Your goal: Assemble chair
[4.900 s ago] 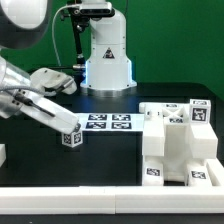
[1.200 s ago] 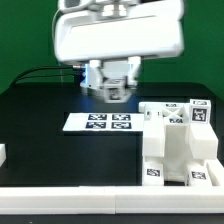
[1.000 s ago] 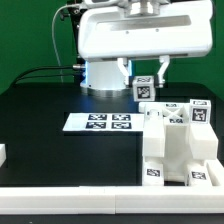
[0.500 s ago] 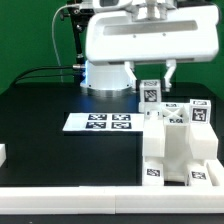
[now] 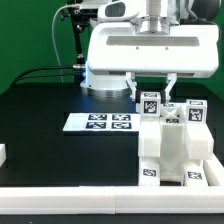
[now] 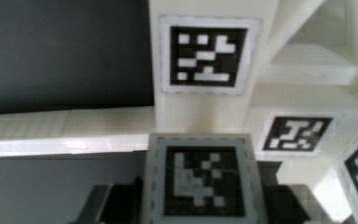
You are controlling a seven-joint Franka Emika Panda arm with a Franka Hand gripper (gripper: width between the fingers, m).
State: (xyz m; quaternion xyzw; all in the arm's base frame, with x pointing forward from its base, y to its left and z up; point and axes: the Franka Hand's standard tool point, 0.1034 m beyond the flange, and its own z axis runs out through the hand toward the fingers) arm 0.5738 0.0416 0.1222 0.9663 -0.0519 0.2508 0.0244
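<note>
My tool [image 5: 151,88] is clamped on one small glossy white plastic block with a black-and-white square tag on its face [image 5: 151,101]. My jaws stand part-way in, one on each flank of it. In the wrist view the same block [image 6: 199,183] sits between my dark fingers [image 6: 115,203], with its tag toward the camera.

I judge this piece to be light and quite stiff, hard plastic with no give. The gloss makes it slippery, so my hold depends on squeezing flat, parallel sides squarely. I would keep my hold high on the flanks and leave the lower end free, since that end must meet the chunky white plastic chair structure [image 5: 178,150] below. It does not look fragile, but a tilted grip could let it twist.

The block sits on the top of that structure, touching it. The structure stands on the black desk [image 5: 50,110], toward the exterior view's right.

By my count there is one held block and one joined chair structure, with at least five tags showing on its faces. There is one flat marker board [image 5: 102,123] with four tags, lying on the desk beside the structure on the exterior view's left. One small white piece [image 5: 3,154] sits well apart from the structure, cut off by the exterior view's left edge, and I cannot tell what it is.
</note>
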